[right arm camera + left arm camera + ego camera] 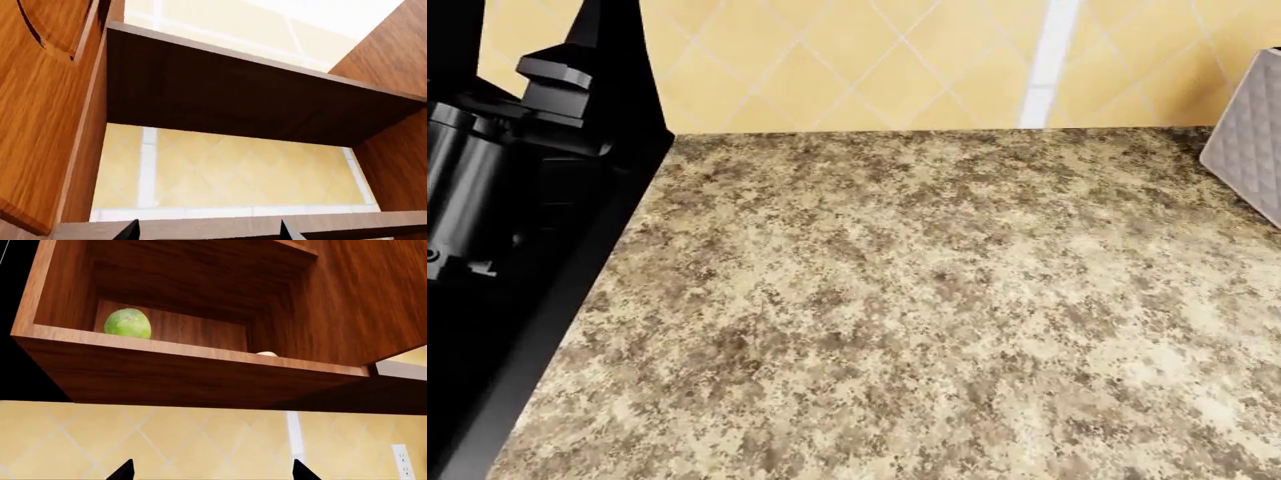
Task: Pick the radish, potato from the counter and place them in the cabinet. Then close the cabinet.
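Since the radish (pixel 127 323) and the pale potato (pixel 267 354) both sit on the cabinet (pixel 193 371) shelf, we judge only the closing is left. Our left gripper (pixel 212 471) hangs below, at the bottom edge of its frame, fingers apart and empty; the open door (pixel 373 305) stands at the upper right, nearest this arm. Our right gripper (pixel 210 231) also shows spread tips beside dark wood-grain panels. The speckled stone counter (pixel 934 300) lies bare; yellow diamond tile backs it.
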Available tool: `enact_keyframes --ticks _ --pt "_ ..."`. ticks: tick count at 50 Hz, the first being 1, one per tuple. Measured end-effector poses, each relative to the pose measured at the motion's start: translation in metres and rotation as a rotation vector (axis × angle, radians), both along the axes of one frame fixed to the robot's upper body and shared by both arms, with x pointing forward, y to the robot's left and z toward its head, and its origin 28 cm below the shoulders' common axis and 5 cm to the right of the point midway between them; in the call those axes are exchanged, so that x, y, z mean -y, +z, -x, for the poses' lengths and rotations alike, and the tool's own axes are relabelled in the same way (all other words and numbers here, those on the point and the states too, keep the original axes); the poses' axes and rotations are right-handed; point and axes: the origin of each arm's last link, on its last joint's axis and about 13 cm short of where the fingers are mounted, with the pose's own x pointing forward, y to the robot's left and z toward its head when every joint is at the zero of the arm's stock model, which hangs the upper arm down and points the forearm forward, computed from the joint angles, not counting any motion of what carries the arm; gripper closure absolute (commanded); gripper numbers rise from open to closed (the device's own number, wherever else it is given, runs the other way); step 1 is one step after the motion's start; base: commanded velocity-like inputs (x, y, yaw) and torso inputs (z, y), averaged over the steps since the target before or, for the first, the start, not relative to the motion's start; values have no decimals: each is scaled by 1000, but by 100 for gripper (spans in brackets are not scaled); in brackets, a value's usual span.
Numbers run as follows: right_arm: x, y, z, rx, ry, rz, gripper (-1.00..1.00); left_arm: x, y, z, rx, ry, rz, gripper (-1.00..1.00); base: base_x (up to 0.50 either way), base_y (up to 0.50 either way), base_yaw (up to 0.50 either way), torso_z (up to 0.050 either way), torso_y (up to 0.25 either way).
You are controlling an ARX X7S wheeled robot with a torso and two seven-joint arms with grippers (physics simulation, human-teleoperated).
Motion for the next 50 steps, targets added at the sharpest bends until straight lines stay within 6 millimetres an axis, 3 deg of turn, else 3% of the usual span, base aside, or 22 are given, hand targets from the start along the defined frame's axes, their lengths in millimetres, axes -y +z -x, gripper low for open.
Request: enact_keyframes --ticks 12,26,50 --pt "2 22 1 132 52 -172 -100 0 0 0 -1 2 -1 -100 0 0 0 0 0" --pt "8 33 4 262 180 -387 -100 1 -2 0 -5 3 -3 -100 0 0 0 0 0" --pt "-7 64 -26 270 445 -504 -100 2 -5 0 -10 3 -3 -100 0 0 0 0 0"
